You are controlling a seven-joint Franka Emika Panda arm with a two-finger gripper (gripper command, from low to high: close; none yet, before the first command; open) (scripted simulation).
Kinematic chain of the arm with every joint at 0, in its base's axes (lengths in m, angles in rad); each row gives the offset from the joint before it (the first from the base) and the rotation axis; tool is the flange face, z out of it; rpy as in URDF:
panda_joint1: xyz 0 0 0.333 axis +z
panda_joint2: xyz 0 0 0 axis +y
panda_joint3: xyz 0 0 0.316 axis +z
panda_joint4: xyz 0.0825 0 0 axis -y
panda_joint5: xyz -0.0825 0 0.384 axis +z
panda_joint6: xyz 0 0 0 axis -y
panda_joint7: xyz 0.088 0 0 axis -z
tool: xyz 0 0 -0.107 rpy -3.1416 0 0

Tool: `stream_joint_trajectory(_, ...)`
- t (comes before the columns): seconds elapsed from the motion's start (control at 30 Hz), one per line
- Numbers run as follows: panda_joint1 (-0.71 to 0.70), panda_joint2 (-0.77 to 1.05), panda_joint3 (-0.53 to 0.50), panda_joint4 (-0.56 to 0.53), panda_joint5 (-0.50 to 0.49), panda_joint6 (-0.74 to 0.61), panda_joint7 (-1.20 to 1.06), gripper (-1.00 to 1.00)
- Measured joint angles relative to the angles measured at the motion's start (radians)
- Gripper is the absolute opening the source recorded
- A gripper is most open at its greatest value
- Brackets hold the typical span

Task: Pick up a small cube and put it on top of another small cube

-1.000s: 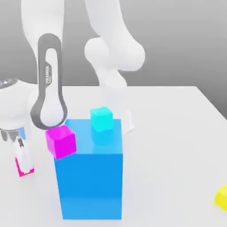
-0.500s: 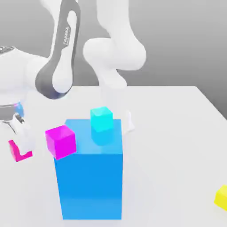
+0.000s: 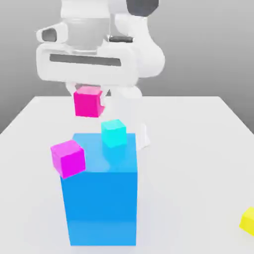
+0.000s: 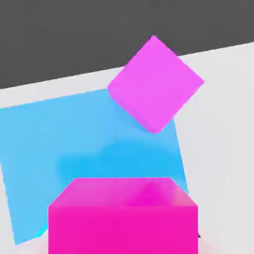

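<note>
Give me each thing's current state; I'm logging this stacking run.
Hot-pink cube: lifted off the table, held under the hand.
Gripper: shut on the hot-pink cube.
Cyan cube: resting on the blue block.
Magenta cube: tilted, at the blue block's edge.
Yellow cube: on the table, apart.

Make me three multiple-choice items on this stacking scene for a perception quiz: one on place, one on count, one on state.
1. Where is the cyan cube?
A. on the big blue block
B. on the table
C. under the yellow cube

2. How many pink or magenta cubes are there?
A. one
B. two
C. four

3. The hot-pink cube is:
A. lying on the table
B. held up in the air
C. on the yellow cube

1 A: it rests on the block's top.
2 B: the hot-pink cube and the magenta cube.
3 B: the gripper carries it above the block.
</note>
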State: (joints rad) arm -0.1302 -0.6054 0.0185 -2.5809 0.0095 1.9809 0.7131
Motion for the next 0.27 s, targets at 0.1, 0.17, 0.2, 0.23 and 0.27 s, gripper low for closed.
stream_joint_trajectory(0.1, 0.014, 0.008, 0.004, -0.071, 0.01, 0.074, -0.028, -1.0)
stream_joint_trajectory(0.17, 0.012, 0.029, 0.009, -0.118, 0.015, 0.141, -0.033, 1.0)
stream_joint_trajectory(0.2, 0.012, 0.029, 0.009, -0.118, 0.015, 0.141, -0.034, 1.0)
stream_joint_trajectory(0.23, 0.012, 0.029, 0.009, -0.118, 0.015, 0.141, -0.034, 1.0)
stream_joint_trajectory(0.27, 0.012, 0.029, 0.009, -0.118, 0.015, 0.141, -0.034, 1.0)
